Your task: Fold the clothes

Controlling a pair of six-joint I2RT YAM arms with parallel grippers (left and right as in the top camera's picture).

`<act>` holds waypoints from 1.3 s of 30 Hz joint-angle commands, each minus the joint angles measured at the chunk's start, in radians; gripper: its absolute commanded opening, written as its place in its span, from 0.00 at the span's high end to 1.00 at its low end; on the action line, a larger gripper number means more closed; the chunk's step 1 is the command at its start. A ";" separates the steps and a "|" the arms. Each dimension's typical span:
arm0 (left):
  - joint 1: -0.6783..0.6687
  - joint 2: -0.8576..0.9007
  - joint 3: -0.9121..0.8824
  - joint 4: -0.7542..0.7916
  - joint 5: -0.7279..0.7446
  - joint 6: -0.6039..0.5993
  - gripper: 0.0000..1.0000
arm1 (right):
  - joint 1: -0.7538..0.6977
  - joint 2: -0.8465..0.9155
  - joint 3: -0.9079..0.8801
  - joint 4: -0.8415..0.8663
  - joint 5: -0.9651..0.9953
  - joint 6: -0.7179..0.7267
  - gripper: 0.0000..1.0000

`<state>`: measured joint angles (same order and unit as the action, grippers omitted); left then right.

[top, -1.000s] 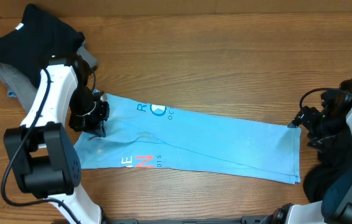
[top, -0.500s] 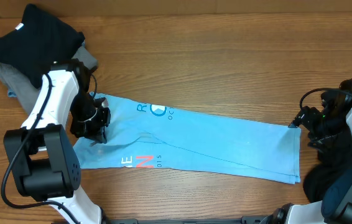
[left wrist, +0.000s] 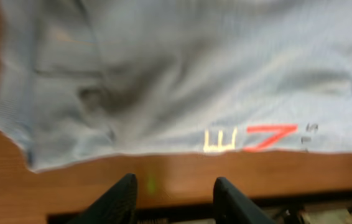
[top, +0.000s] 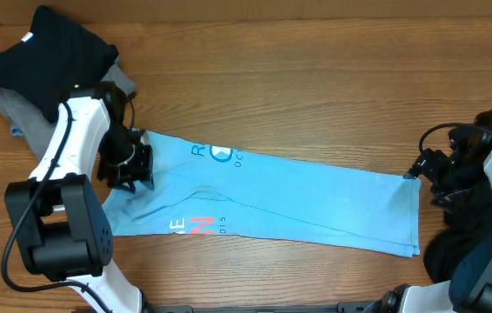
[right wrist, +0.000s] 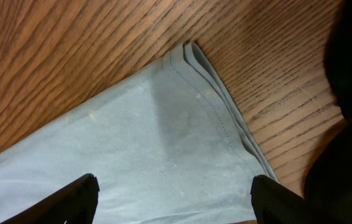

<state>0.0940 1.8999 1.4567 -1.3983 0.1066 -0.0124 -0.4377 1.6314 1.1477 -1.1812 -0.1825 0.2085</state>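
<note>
My left gripper (left wrist: 175, 182) hung with its fingers spread and nothing between them. The light blue T-shirt (top: 298, 196) lay flat just beyond the tips, with its red-orange letters (left wrist: 269, 137) ahead and to one side. My right gripper (right wrist: 174, 182) was spread wide as well and held nothing. The layered hem corner (right wrist: 191, 53) sat straight ahead of it, between the two fingers.

The shirt looked already narrowed into a long band, so I judged the step to be picking up an end and carrying it across. To do that well, each pair of fingers would need to come down over every layer at its edge and close on all of them. A pinch of only the top ply would let the stack slide apart. The cloth near my left fingers was rumpled and would want smoothing.

The wooden table (top: 315, 78) was bare beyond the band, which left room for the fold. Behind my left fingers sat a black garment (top: 46, 43) on a grey garment (top: 7, 104). Dark cloth (right wrist: 350, 124) lay just beside my right fingers, close enough to snag.
</note>
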 commanded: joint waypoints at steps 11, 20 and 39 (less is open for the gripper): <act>0.037 0.051 0.036 0.399 -0.111 -0.076 0.54 | -0.003 -0.025 -0.001 -0.002 0.005 -0.007 0.18; 0.037 0.161 0.036 0.480 -0.086 -0.054 0.66 | -0.003 -0.025 -0.001 0.002 0.005 -0.007 0.18; 0.049 0.164 0.036 0.423 -0.224 -0.070 0.96 | -0.003 -0.025 -0.001 0.003 0.005 -0.007 0.18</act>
<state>0.1272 2.0598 1.4864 -0.9611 -0.0803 -0.0719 -0.4377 1.6314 1.1477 -1.1820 -0.1822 0.2085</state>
